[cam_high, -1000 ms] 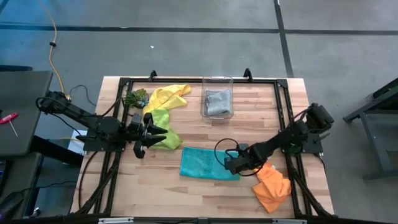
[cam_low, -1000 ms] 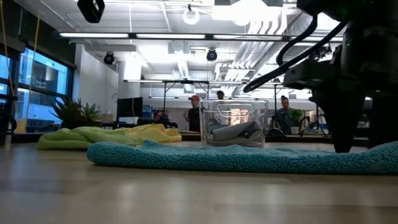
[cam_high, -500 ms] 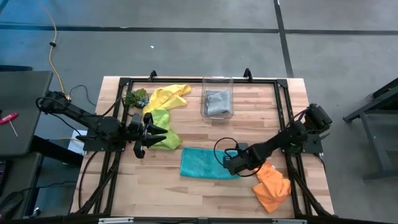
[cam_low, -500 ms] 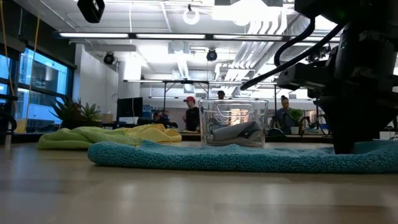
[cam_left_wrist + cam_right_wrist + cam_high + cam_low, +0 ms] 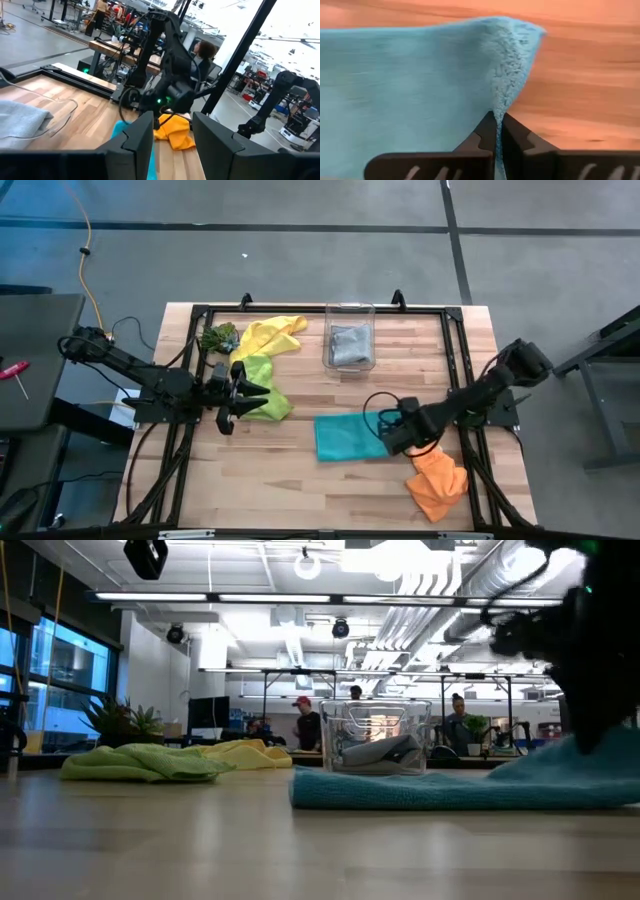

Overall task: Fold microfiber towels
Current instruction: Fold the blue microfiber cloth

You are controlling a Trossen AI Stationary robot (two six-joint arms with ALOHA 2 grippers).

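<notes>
A teal towel [image 5: 350, 437] lies in the middle of the table, with my right gripper [image 5: 392, 438] shut on its right end. In the low view that end [image 5: 570, 755] rises off the wood. My left gripper [image 5: 240, 392] hovers level over the lime green towel [image 5: 262, 385], its fingers [image 5: 145, 135] open with nothing between them. A yellow towel [image 5: 268, 335] lies behind the lime green one. An orange towel [image 5: 438, 480] is crumpled at the near right. The grey towel [image 5: 349, 345] sits inside the clear box [image 5: 350, 312]. My right gripper pinches the teal towel at its right edge [image 5: 501, 107] between its two fingers, coming from above and pointing steeply down. The cloth rises to the fingers in a ridge; whether one layer or several, I cannot tell. That end is lifted, and the rest [image 5: 400, 792] lies on the table.
A small green leafy clump [image 5: 218, 337] lies at the far left beside the yellow towel. A black frame [image 5: 300, 310] runs around the tabletop. Bare wood shows between the lime green and teal towels and along the near edge. People stand in the room behind.
My right gripper has taken hold of the teal towel's right end, risen and gone toward the table's right edge. The towel has slid rightward along the table with it. Its right end is now lifted, and its left part stays flat on the wood.
</notes>
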